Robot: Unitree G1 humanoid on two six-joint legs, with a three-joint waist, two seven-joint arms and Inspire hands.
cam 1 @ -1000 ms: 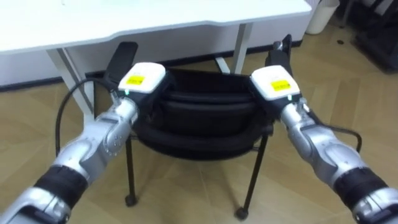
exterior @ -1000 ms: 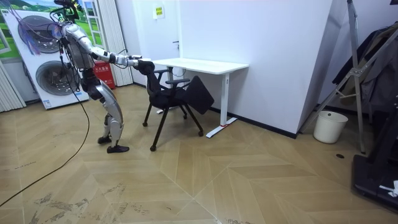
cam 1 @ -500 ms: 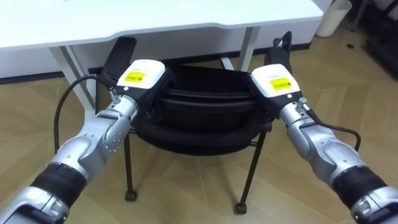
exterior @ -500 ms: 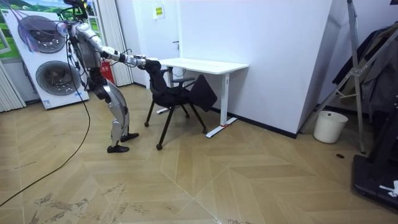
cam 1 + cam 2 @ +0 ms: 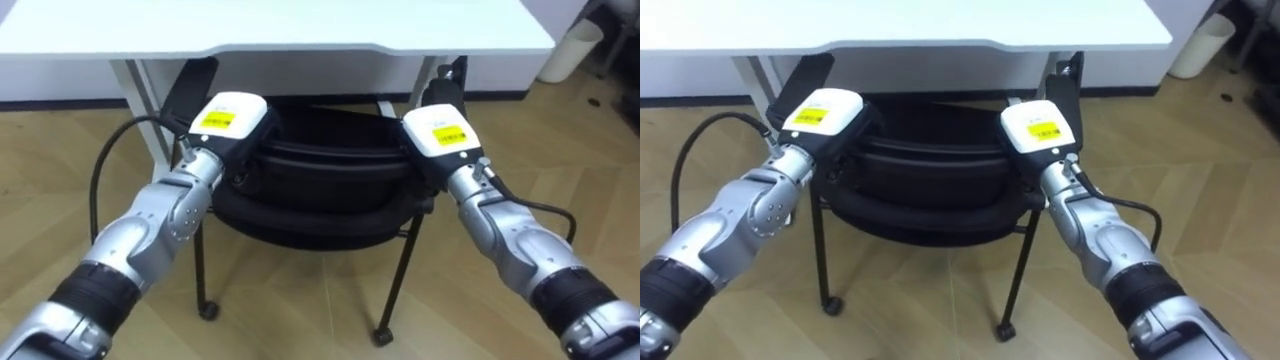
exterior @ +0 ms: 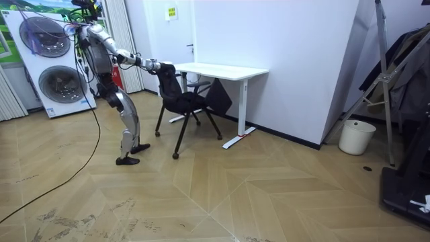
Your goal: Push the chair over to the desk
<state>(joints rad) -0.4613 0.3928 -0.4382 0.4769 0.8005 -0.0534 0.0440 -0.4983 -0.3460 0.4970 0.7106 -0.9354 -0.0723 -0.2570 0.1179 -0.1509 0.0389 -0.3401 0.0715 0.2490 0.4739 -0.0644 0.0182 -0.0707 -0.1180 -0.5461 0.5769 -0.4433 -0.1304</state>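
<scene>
Beside the surface, the castored chair should roll easily when pushed at its backrest; the left hand and right hand rest there, grasp unclear.

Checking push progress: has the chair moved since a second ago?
Yes. The chair has rolled toward the white desk, to the room view's right.

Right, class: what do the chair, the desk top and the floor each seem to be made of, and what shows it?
Chair: the black backrest looks like padded fabric or mesh, matte and soft-looking; the thin legs look like black-painted metal tube.
Desk top: smooth white board with an even surface, probably laminate or painted.
Floor: wood or wood-look laminate, with grained planks laid in a herringbone pattern.
</scene>
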